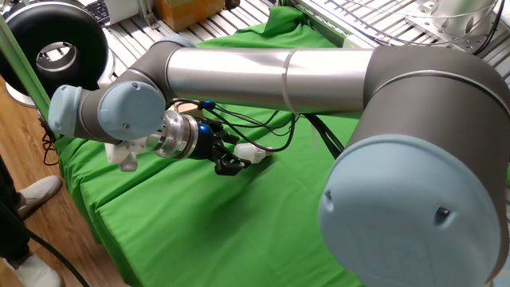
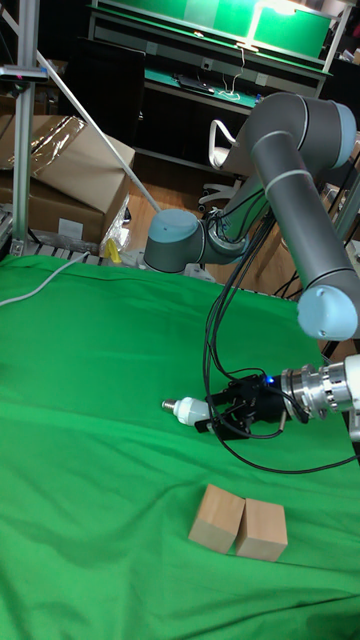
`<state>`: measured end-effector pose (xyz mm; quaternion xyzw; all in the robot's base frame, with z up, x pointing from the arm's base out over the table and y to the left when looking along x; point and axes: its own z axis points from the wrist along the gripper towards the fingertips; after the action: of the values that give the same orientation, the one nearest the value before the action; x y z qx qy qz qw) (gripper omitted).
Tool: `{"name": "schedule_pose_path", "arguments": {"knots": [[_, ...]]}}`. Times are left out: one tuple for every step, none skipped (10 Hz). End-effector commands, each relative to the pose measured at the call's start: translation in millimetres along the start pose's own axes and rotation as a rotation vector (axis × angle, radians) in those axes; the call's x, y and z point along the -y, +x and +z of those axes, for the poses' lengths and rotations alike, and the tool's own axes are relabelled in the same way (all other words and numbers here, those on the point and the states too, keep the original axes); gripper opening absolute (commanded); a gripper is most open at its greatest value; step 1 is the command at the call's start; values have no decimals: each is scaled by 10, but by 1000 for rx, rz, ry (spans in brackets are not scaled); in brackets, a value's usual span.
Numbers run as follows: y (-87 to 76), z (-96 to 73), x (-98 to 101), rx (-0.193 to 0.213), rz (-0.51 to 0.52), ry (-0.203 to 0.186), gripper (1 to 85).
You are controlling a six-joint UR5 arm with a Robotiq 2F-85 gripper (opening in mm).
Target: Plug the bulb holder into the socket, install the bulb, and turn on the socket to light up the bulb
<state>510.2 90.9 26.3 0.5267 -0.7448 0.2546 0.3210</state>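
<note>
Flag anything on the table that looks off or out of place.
Nothing looks damaged or spilled. The pincer holds the bulb sideways, its screw base pointing away from the arm. Two wooden blocks sit side by side, touching, on the green cloth.

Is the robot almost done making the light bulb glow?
Not yet. No step looks finished: neither view shows the socket or the bulb holder, and the bulb is unlit. In hand right now: the pincer is closed on the bulb, metal screw end pointing away, near the green cloth. Still left: plugging in the holder, screwing in the bulb, switching on.
</note>
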Motion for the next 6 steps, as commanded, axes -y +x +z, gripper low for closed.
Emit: {"name": "schedule_pose_path", "arguments": {"knots": [[0, 63, -48, 8, 3, -17, 640], [-27, 50, -70, 17, 5, -26, 637], [-59, 10, -80, 16, 10, -29, 637], [-71, -21, -84, 9, 16, -27, 633], [-83, -29, -84, 7, 18, -27, 633], [-73, -27, -76, 1, 18, -23, 630]]}}
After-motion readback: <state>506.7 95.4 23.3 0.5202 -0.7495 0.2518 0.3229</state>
